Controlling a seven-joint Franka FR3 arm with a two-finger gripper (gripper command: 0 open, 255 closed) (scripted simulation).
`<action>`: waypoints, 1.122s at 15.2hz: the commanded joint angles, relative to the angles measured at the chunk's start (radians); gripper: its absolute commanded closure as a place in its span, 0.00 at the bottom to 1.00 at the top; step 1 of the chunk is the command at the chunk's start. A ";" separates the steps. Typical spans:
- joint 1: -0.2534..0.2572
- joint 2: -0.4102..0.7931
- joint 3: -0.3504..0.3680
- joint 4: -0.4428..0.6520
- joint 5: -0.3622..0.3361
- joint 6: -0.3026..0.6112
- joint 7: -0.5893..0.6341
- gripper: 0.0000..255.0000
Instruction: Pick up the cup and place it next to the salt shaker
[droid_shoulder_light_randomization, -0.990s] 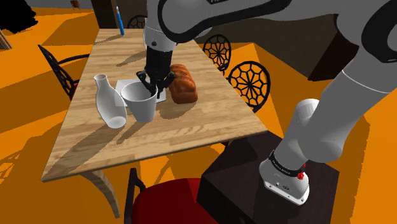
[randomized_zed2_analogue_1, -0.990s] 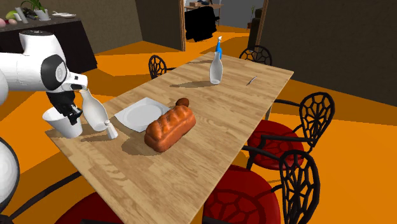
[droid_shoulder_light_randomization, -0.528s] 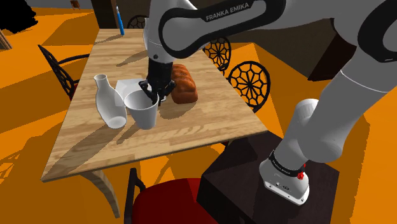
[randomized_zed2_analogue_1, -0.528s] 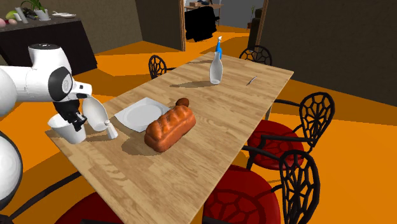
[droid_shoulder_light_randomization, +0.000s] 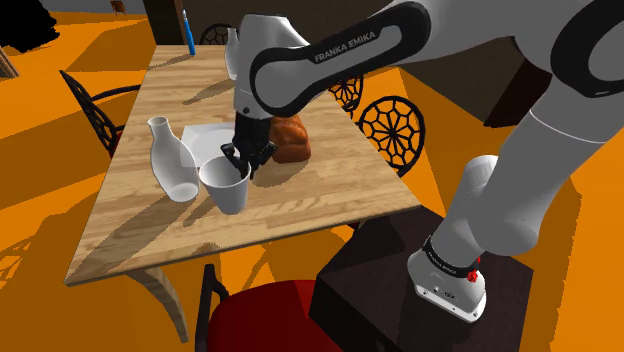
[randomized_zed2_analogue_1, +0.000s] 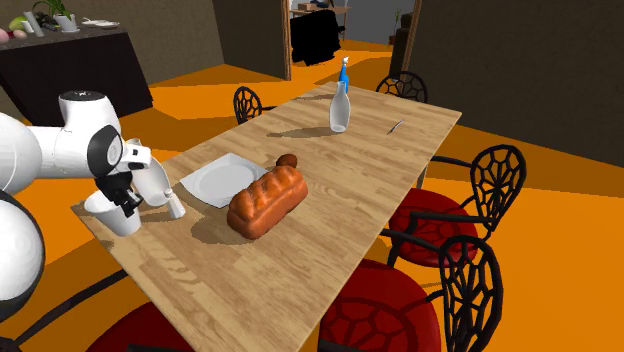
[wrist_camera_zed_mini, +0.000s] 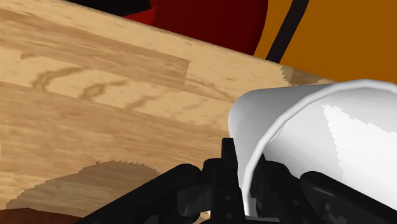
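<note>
My gripper (droid_shoulder_light_randomization: 243, 163) is shut on the rim of a white cup (droid_shoulder_light_randomization: 228, 190), one finger inside and one outside, as the wrist view shows (wrist_camera_zed_mini: 245, 191) with the cup (wrist_camera_zed_mini: 331, 146) tilted before it. The cup hangs low over the wooden table (droid_shoulder_light_randomization: 300, 205), near the edge closest to the stand. A white bottle-shaped salt shaker (droid_shoulder_light_randomization: 172, 165) sits tilted just to the shoulder view's left of the cup. In the second exterior view the cup (randomized_zed2_analogue_1: 120, 218) is near the table's corner, with the gripper (randomized_zed2_analogue_1: 122, 196) above it and the shaker (randomized_zed2_analogue_1: 160, 183) behind the arm.
A brown bread loaf (droid_shoulder_light_randomization: 288, 138) lies close behind the gripper, and a white plate (randomized_zed2_analogue_1: 218, 180) sits beside the shaker. A blue-topped spray bottle (randomized_zed2_analogue_1: 340, 105) and a fork (randomized_zed2_analogue_1: 396, 126) are at the far end. Black chairs with red seats (randomized_zed2_analogue_1: 420, 215) ring the table.
The gripper has carried the cup down and toward the table's near edge, away from the loaf. The shaker and everything else stayed put.
</note>
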 joint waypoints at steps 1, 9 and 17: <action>0.001 0.009 0.001 -0.018 0.003 0.028 -0.005 1.00; 0.004 0.061 0.004 -0.071 0.017 0.131 -0.026 1.00; 0.005 0.075 0.005 -0.081 0.020 0.155 -0.031 1.00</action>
